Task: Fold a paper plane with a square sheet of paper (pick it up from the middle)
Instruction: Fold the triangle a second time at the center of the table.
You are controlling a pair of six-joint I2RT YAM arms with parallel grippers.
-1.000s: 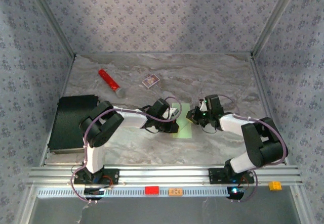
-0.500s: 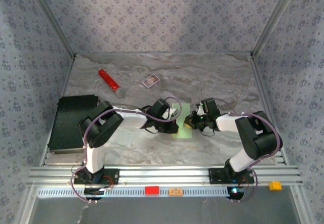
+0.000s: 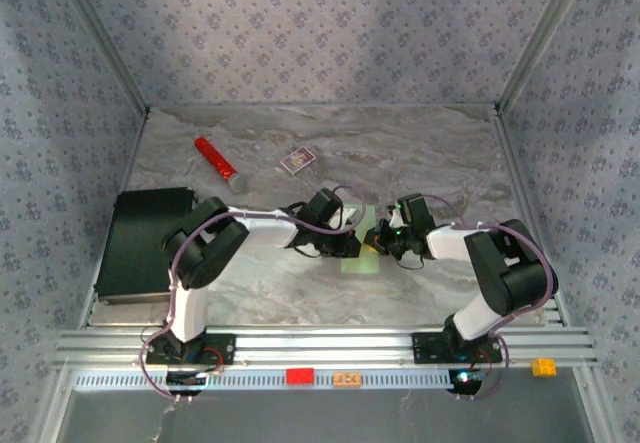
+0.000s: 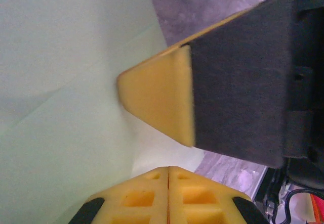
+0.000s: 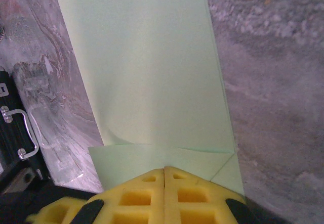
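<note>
Your right gripper (image 3: 381,237) has slid in toward the left gripper (image 3: 345,241) over the last second. They meet on the paper (image 3: 362,258), which lies flat on the table (image 3: 450,153), nearer the arm bases than the card box (image 3: 298,160) and a bit right of it. Both sets of jaws are pressed together, tips on the sheet. Looks like crease-pressing mid-fold, so next you'd want a steady drag along the fold. From above the arms cover most of the sheet, so the fold count is anyone's guess.

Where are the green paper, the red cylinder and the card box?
green paper (image 5: 152,72): right wrist view, flat middle.
red cylinder (image 3: 214,157): top external view, its middle.
card box (image 3: 297,160): top external view, top face.
</note>
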